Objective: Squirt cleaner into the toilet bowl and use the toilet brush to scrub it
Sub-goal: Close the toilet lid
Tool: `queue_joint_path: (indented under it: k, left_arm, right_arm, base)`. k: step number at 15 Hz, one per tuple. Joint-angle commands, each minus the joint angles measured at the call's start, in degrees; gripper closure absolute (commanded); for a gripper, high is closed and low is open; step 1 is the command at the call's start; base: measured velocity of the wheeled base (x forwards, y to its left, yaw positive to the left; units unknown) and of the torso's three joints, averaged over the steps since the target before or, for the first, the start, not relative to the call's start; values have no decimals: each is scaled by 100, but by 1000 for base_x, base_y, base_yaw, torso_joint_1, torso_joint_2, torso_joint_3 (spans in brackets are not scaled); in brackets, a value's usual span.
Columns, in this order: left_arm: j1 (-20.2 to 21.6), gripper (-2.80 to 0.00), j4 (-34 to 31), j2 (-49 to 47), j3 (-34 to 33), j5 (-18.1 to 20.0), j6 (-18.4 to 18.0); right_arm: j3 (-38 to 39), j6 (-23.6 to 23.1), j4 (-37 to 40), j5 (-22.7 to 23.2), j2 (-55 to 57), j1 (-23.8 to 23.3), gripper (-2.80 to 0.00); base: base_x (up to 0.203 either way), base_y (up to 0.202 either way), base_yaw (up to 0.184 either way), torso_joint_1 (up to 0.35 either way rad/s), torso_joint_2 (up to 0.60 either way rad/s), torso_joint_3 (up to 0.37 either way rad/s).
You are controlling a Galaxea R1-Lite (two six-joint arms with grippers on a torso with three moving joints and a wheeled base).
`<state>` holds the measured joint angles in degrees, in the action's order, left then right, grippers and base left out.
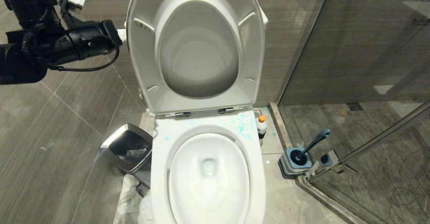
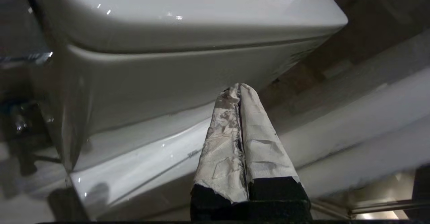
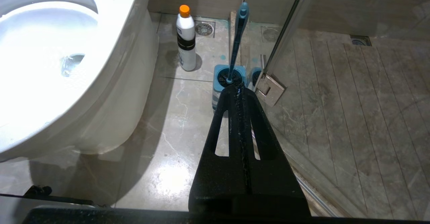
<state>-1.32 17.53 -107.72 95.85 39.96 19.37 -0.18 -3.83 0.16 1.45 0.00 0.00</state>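
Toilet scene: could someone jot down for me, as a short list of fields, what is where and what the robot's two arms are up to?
toilet bowl: seat and lid raised, teal-blue spatter on the rim behind the opening
cleaner: upright on the floor beside the toilet, orange cap on
toilet brush: standing in its holder by the glass shower door
waste bin: steel, on the floor at the toilet's other side
left gripper: raised near the tank, jaws shut, empty
right gripper: low, pointing towards the brush, jaws shut, empty
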Motion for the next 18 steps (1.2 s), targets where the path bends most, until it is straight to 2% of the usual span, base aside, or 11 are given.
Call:
queue_joint_path:
  k: [1,6,8,10,13,16,18]
  left_arm:
    - [211,0,-197,404,-351,75,7]
    - [550,0,-881,1157,-1361,656,-99]
    - [589,0,-1407,1382,-1658,824,-549]
    - [607,0,-1646,1516,-1832,863,-795]
    - [672,0,-1452,1515,-1821,833,-807]
    - [728,0,-735,1285,-1526,763,-715]
    - [711,0,-63,1047,-1189,508,-406]
  right_arm:
    - [1,-4,1,4,9,0,0]
    - [1,-4,1,4,9,0,0]
    - [1,-4,1,4,9,0,0]
    - [1,-4,1,4,9,0,0]
    - [1,-4,1,4,9,0,0]
    - [1,-4,1,4,9,0,0]
    - [1,-4,1,4,9,0,0]
  base:
    - [0,0,0,0,0,0]
    - [0,0,0,0,0,0]
    - [0,0,0,0,0,0]
    - [0,0,0,0,0,0]
    - [0,0,0,0,0,0]
    - [0,0,0,0,0,0]
    - [0,0,0,0,0,0]
